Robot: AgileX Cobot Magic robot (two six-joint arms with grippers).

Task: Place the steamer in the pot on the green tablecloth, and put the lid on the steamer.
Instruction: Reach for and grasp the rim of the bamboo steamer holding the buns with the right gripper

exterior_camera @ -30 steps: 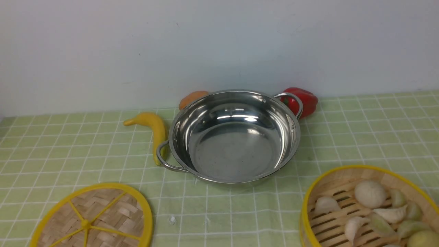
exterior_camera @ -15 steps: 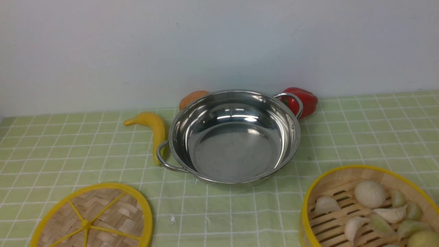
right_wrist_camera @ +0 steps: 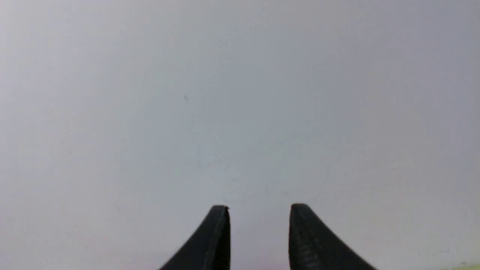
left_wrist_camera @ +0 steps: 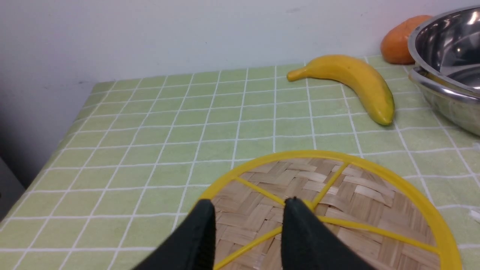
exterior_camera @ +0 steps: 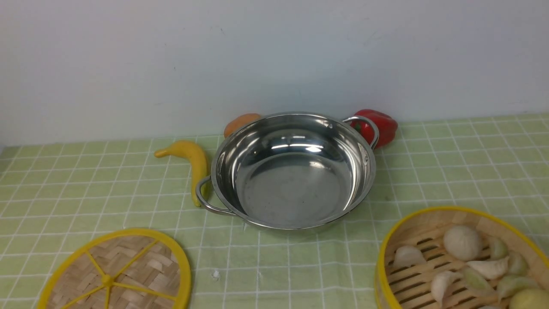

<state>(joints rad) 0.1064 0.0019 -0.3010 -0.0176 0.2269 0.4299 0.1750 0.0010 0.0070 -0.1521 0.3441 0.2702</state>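
The left end effector (left_wrist_camera: 249, 202) is held short of the lid (left_wrist_camera: 337, 198), pointing nearly level. Its two black fingers stand moderately apart with only woven bamboo showing between them, so it grips nothing. The right end effector (right_wrist_camera: 258, 206) shows a similar empty gap, but its camera faces blank wall (right_wrist_camera: 240, 93), so its position relative to the steamer cannot be told. Over the last second only the right end effector has moved, rising: both gaps are unchanged and every object in the front view lies where it did, which suggests the task has not yet begun. The steamer (exterior_camera: 422, 231), loaded with white and pale green garlic bulbs and cloves, sits on the green tablecloth (exterior_camera: 85, 184) at the lower right of the front view, partly cut off by the frame edge and apart from the pot (exterior_camera: 296, 189). The pot stands empty at the centre, and the lid lies at the lower left. A banana (exterior_camera: 195, 159) lies against the pot's near-left handle, an orange fruit (exterior_camera: 241, 122) peeks from behind the rim, and a red pepper (exterior_camera: 381, 124) sits behind the far-right handle. None of these lies between the steamer and the pot. The likelier difficulty is fit, since the pot looks only slightly wider than the steamer, so the steamer would need a centred, level descent.
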